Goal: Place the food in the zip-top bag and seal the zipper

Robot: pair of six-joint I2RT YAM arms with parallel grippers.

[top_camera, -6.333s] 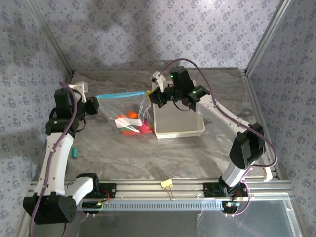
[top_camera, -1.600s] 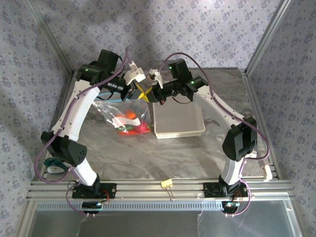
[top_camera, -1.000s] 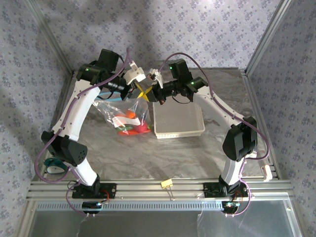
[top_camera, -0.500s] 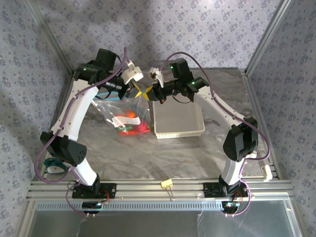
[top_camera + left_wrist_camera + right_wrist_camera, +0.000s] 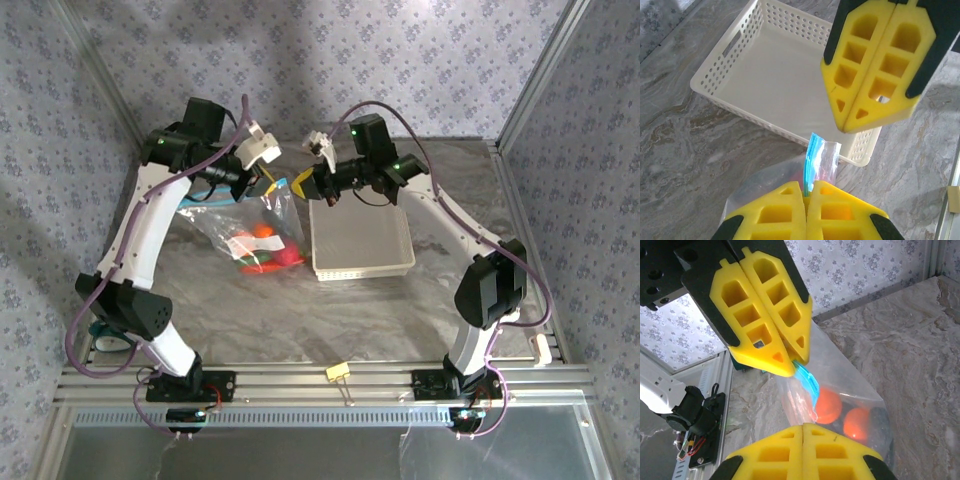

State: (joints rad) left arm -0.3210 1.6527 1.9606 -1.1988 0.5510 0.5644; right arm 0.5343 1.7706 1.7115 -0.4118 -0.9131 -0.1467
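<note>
The zip-top bag [image 5: 215, 225] hangs by its mouth edge at the far side of the desk [image 5: 300, 310], just left of the white perforated basket [image 5: 725, 65]. Whether its loaded lower end rests on the desk or sits just above it I cannot tell.

The food [image 5: 265, 250] is inside the bag. Through the clear film the right wrist view shows two small orange round fruits [image 5: 828, 406] with a dark piece beside them, and from above there is a red and orange cluster at the bottom of the bag. The basket is empty, and no loose food lies on the desk around it, so the loading part of the task looks done.

The left tool [image 5: 806, 189] is clamped on the zipper [image 5: 813, 157]. The light blue strip comes straight out from between its yellow fingers, with only a short end of strip and a clear corner of film beyond them. The right tool [image 5: 803, 429] has its fingers pressed together, close to that same corner. The film runs down toward its fingers in its own view, yet the left wrist view shows a small gap, so I cannot tell whether it pinches anything.

What is left is the seal. The short end of strip looks flat and pressed shut, but part of its length is hidden behind the left tool. In my judgement the sealing is at or near its end and unconfirmed. After that, only letting go of the bag would remain.
</note>
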